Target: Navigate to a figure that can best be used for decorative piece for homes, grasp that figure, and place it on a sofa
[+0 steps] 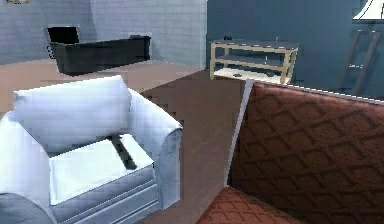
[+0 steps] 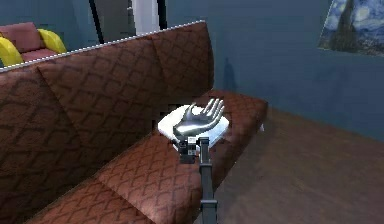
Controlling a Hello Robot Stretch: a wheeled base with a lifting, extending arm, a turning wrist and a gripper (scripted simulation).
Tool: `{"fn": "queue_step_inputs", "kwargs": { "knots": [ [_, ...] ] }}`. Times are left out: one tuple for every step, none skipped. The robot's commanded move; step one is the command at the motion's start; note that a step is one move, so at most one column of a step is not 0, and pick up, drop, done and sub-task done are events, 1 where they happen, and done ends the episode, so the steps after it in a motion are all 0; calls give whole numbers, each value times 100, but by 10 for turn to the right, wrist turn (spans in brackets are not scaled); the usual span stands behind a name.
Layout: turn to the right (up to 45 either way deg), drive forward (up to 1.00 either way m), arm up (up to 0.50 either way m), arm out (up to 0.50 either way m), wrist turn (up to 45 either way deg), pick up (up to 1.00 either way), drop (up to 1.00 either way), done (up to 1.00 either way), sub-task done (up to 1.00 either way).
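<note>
at the arm side view's bottom edge the dark arm (image 2: 206,195) rises just right of the middle, across the front of the brown quilted sofa (image 2: 80,110). at its far end the gripper (image 2: 190,143) sits low against a silver hand-shaped figure (image 2: 200,120). the figure lies on or just above a white cushion (image 2: 228,128) on the sofa seat, toward the seat's right end. i cannot tell whether the gripper holds the figure or anything else, since the cushion and seat lie right behind it. nor can i tell whether the figure's weight rests on the cushion yet.

that is the risk, as i judge it. the cushion looks soft and lies near the seat's front edge, so a figure let go while tilted or unsettled could roll off it onto the brown floor (image 2: 320,170) to the right. a pull back with a finger caught on the figure could drag it, cushion and all, toward that near edge. turning the base with the arm out over the seat could sweep both off, and in the forward view a white armchair (image 1: 90,140) stands near the sofa's end, so room to manoeuvre looks tight.

farther off, beyond the sofa's right end, a blue wall (image 2: 270,50) carries a swirling night-sky painting (image 2: 355,25) at the right.
</note>
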Motion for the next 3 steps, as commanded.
{"fn": "queue_step_inputs", "kwargs": {
  "knots": [
    [0,0,-32,0,0,0,0,0,0],
    [0,0,0,0,0,0,100,0,0],
    [0,0,10,0,0,0,0,0,0]
  ]
}}
